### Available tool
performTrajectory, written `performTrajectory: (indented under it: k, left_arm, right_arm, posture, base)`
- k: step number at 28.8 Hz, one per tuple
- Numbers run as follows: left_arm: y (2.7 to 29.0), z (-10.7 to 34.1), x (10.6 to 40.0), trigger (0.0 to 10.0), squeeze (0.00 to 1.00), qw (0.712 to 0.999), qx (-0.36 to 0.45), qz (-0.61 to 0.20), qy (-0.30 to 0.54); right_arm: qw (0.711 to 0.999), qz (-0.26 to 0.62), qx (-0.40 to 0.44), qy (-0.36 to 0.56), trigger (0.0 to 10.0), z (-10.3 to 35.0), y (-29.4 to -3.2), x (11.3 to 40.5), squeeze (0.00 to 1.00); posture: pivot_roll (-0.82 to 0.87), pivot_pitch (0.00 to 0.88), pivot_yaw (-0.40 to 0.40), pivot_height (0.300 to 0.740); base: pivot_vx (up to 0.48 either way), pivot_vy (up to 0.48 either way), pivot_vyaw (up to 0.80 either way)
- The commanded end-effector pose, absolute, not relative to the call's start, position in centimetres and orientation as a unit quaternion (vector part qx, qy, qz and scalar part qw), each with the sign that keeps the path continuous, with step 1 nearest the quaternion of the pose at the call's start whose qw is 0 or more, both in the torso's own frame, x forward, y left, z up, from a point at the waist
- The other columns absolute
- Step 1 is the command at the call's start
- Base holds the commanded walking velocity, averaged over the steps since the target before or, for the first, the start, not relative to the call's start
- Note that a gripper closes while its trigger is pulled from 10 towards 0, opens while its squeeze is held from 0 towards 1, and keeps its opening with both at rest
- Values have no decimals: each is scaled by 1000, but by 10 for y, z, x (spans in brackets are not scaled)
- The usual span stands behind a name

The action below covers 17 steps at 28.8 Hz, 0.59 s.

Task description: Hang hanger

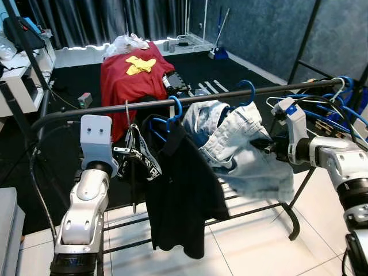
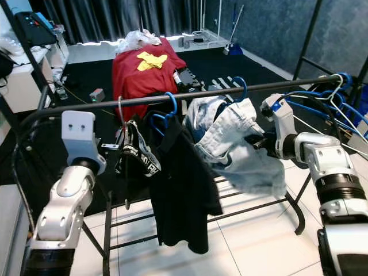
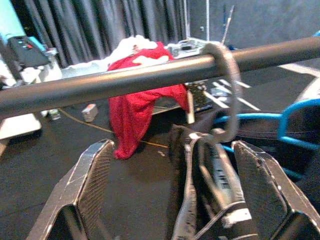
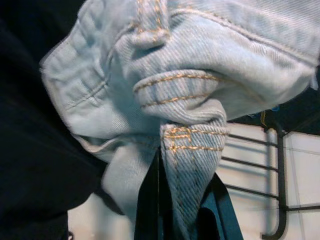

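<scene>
On rail (image 1: 115,107) of drying rack, near its left end: grey hanger (image 1: 127,115) hooked over, dark strap thing hanging from it. Left gripper (image 1: 123,150) beside it. Right gripper (image 1: 269,148) at jeans (image 1: 241,144) on blue hanger (image 1: 248,92), maybe steadying them.

Left wrist view: fingers (image 3: 90,175) spread wide, grey hook between, not pinched, so hanger looks hung.

Right wrist view: fingers squeezed on denim fold.

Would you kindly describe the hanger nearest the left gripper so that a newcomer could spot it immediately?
Find the dark rail of the clothes rack. Follow it toward the left gripper; the first hook there belongs to the grey metal hanger, carrying a black strap with white lettering. Its neighbours have blue hooks.
</scene>
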<state>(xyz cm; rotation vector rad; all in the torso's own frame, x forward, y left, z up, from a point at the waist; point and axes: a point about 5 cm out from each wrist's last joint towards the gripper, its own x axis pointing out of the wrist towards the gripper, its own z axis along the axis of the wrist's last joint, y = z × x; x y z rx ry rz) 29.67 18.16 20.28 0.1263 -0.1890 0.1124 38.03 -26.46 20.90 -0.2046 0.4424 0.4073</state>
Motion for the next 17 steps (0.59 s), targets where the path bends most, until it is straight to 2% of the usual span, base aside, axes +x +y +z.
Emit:
performTrajectory:
  k: [1,4,11,17]
  left_arm:
    - [190,207,285,10000,0,991,75,63,-91]
    - [190,207,285,10000,0,991,75,63,-91]
    - [200,224,264,10000,0,988,70,84,-104]
    - [198,226,258,10000,0,990,70,83,-95]
  right_arm:
    - [959,176,-120,185,10000,222,-263,389,0]
    - [959,176,-120,185,10000,222,-263,389,0]
    - [961,189,-136,147,10000,235,-255,395,0]
    - [949,195,-137,206,10000,215,-255,391,0]
  posture:
    - [-18,0,2,740]
    - [-18,0,2,740]
    - [40,10,15,740]
    - [54,26,20,740]
  base:
    - [0,0,0]
    - [0,0,0]
    - [0,0,0]
    - [0,0,0]
